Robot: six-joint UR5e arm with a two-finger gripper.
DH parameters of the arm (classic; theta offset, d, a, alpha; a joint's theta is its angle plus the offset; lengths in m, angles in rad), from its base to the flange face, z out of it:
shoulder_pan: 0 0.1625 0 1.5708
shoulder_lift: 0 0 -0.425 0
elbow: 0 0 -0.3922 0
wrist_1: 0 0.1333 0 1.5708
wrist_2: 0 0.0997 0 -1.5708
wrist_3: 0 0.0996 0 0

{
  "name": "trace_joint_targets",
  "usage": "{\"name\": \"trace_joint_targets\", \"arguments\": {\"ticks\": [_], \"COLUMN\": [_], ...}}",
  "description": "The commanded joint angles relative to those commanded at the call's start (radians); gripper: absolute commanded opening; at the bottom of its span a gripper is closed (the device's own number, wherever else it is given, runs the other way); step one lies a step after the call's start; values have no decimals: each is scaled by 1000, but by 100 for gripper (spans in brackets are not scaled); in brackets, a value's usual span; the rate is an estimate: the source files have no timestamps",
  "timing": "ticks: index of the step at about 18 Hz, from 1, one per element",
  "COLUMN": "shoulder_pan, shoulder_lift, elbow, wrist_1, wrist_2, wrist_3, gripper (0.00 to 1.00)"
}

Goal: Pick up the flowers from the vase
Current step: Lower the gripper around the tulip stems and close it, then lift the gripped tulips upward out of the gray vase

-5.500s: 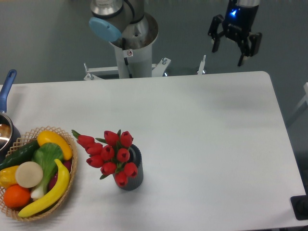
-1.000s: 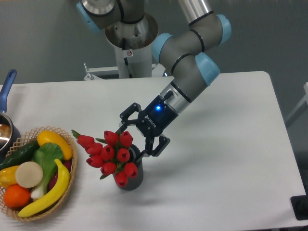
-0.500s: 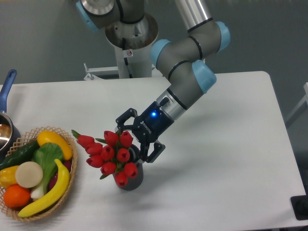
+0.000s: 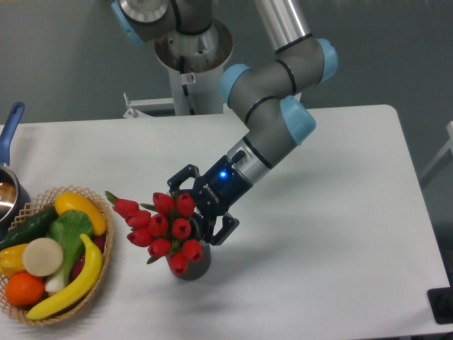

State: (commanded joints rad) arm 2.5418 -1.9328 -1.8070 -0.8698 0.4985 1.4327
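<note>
- The black two-finger claw [image 4: 190, 209] on the grey and pale-blue arm reaches in low from the right, tilted down toward the bunch, with its fingers spread wide and nothing between them.
- One finger sits at the top right of the bunch, near the upper buds; the other hangs beside the vase rim. That straddle looks meant to close on the stems just above the rim, I'd guess, rather than on the soft heads.
- The bunch of red tulip buds with green stems and leaves [image 4: 161, 227] stands in the small dark grey ribbed cylindrical vase [image 4: 192, 267], near the front left of the white surface [image 4: 318, 212].
- The flowers lean left and forward, spilling well past the vase's width, so the buds hide most of the rim and the stems can hardly be seen from here.
- The buds are tight, glossy and evenly red, about nine of them, with one stray head poking out to the upper left.
- A round wicker basket of colourful fruit and vegetables [image 4: 53, 251] sits just to the left, near but apart from the flowers.
</note>
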Motion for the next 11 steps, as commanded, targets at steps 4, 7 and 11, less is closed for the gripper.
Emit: {"name": "trace_joint_targets", "arguments": {"ticks": [4,7,11], "shoulder_pan": [-2,0,0], "shoulder_lift": [0,0,2], "elbow": [8,9,8], "wrist_1": [0,0,0], "wrist_2": [2,2,2], "wrist_3": [-12,-15,-15], "gripper": [89,79,65]}}
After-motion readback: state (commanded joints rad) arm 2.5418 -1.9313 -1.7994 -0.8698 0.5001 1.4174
